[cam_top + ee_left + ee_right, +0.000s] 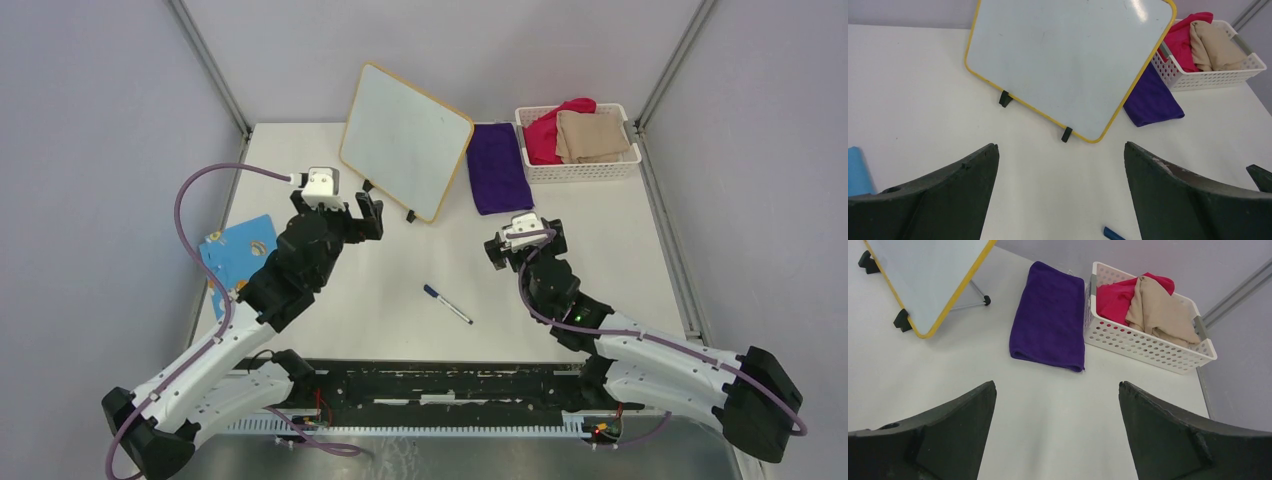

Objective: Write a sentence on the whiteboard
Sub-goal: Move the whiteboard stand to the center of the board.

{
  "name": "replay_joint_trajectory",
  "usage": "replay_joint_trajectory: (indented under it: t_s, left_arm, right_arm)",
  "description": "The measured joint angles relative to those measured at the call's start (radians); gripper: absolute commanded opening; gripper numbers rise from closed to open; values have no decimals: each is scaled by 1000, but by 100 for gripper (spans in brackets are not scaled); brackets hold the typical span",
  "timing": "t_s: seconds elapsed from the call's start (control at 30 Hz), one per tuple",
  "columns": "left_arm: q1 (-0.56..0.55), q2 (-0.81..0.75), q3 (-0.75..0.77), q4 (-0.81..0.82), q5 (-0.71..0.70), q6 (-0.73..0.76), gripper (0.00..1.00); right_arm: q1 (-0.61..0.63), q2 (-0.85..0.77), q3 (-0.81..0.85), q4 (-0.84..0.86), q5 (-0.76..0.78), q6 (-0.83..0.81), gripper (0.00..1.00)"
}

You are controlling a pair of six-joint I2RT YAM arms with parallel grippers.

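Wide-spread fingers (938, 200) of the left claw (1060, 146) are seen lowest in the left wrist view, the jaws held fully apart above the white surface (908, 75). The right claw (1057, 384) is likewise held wide apart, clamped on nothing.

The whiteboard (405, 140) is stood at the far middle of the surface, turned on a diagonal and leaning back. It is edged with a thin yellow-orange frame with rounded corners. Its face is shown plain white, marked only by faint grey smudges that are picked out in the left wrist view.

Two small black feet (1005, 98) under its lower edge are shown most clearly from the left wrist. A thin wire prop leg (975, 300) behind the board is revealed only from the right wrist.

A folded purple cloth (1050, 315) is laid just right of the board, beside a white basket (1148, 347) filled with a red cloth (1113, 295) and a beige cloth (1158, 310).

Only from above is a blue-capped pen (447, 304), lying between the arms, seen whole; a blue card (240, 250) at the left edge is partly hidden by the left arm.
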Motion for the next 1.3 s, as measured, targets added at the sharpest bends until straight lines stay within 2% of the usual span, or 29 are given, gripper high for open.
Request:
replay_joint_trajectory:
  t_s: [0.73,0.83,0.97,1.17,1.3]
  left_arm:
    - [-3,-3,0,0,27,0,100]
    - [-3,-4,0,0,37,1,100]
    - [-4,-5,0,0,40,1,100]
    - [-4,-4,0,-24,-43,0,100]
    - [-4,-4,0,-51,-111,-13,100]
  right_arm:
    - [-2,0,-24,35,0,16,98]
    - [-15,31,16,-17,-27,60,97]
    - [-67,108,132,-98,-107,178,90]
    - [-87,246,216,-106,-250,346,82]
    - [-63,395,270,-123,-294,449,80]
